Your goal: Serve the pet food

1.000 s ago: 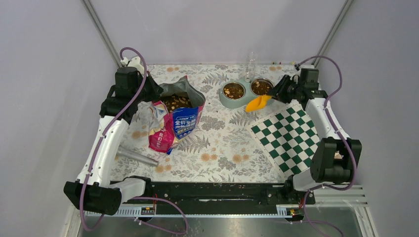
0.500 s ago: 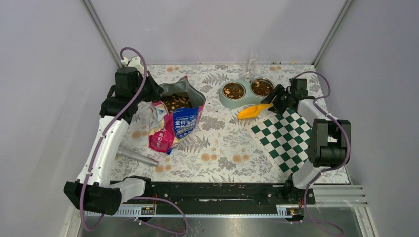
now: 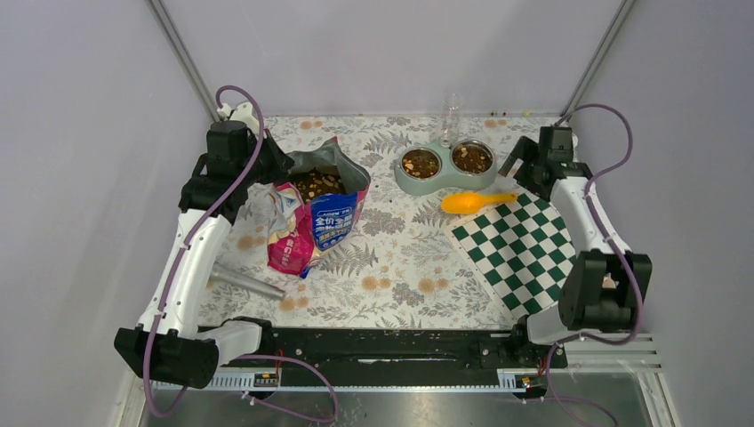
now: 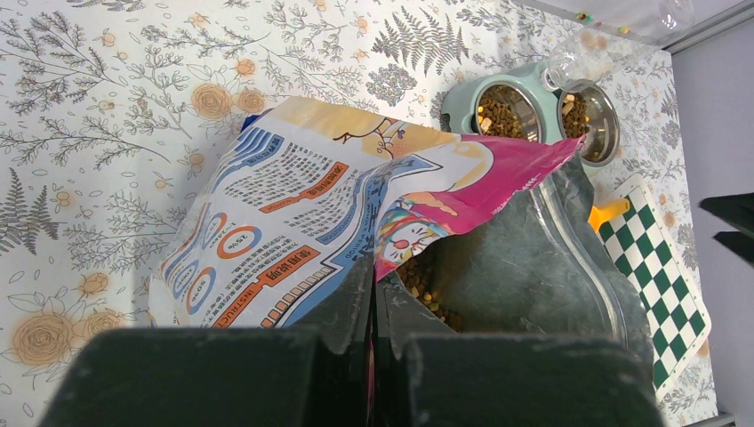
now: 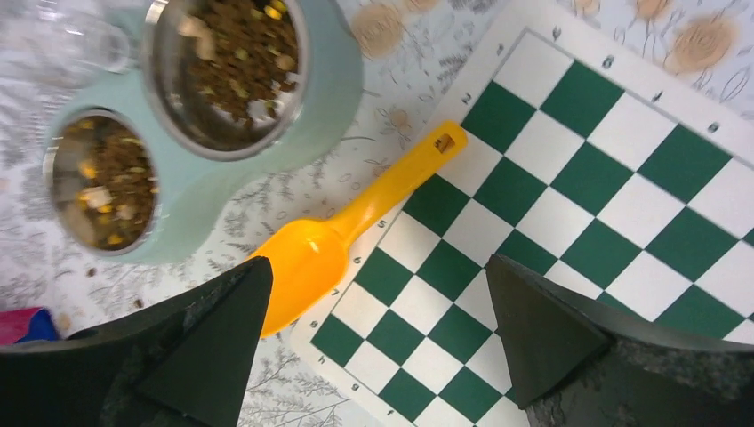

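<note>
Pet food fills both steel bowls (image 3: 421,164) (image 5: 244,53) of the mint double feeder (image 3: 440,185) (image 5: 329,98), and more shows inside the open printed bag (image 3: 324,213) (image 4: 311,187). My left gripper (image 3: 280,165) (image 4: 373,307) is shut on the bag's rim and holds its mouth open. The orange scoop (image 3: 476,202) (image 5: 347,227) lies flat on the table, its handle on the checkered mat's corner. My right gripper (image 3: 517,165) (image 5: 378,260) hovers above the scoop, open and holding nothing.
A green and white checkered mat (image 3: 520,249) (image 5: 578,178) covers the right side. A clear bottle (image 3: 452,116) stands behind the feeder. A grey metal cylinder (image 3: 244,282) lies near the left arm. Enclosure walls close in on three sides.
My right gripper has opened and let go of the scoop, which now lies on the table by the mat. The right arm has moved back toward the right. The left arm has not moved.
</note>
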